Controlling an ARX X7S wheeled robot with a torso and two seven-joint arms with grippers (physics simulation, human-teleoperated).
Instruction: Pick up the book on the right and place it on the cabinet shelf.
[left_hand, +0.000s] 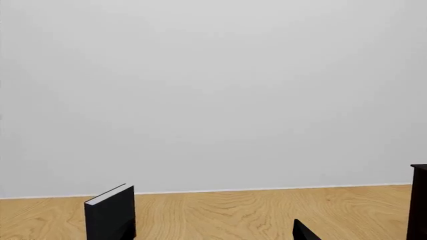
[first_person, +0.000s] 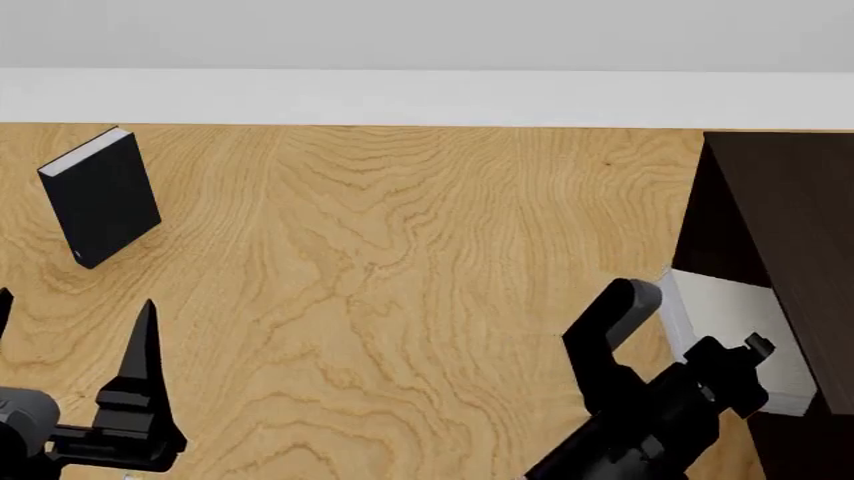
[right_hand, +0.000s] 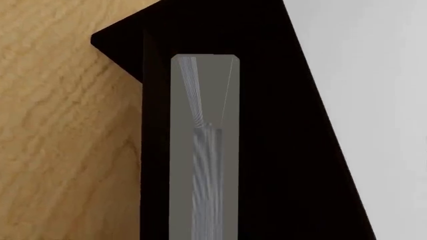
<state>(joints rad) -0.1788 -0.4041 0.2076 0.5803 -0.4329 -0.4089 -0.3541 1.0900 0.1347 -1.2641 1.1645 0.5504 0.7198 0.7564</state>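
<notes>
Far left on the wooden table (first_person: 400, 260): a black book (first_person: 102, 196) standing upright on its edge, white pages on top (seen also from the left wrist view (left_hand: 111, 212), before the pale wall (left_hand: 213, 90)). Below it, at the lower left corner of the head view, the left gripper (first_person: 67, 345) with its dark fingers spread wide apart, released, holding nothing and well apart from the black book. Bare wood grain across the middle. Further right, the right gripper (first_person: 694, 325) clenched on the light-grey book (first_person: 727, 335), one finger on each cover, the book lifted off the table and partly inside the opening of the dark cabinet (first_person: 787, 230). At the far right, from the right wrist view, the book's grey edge (right_hand: 203, 150) long and narrow, framed on both sides by the almost black cabinet boards (right_hand: 267, 150); whether resting on the cabinet shelf or just above it, cannot tell.
</notes>
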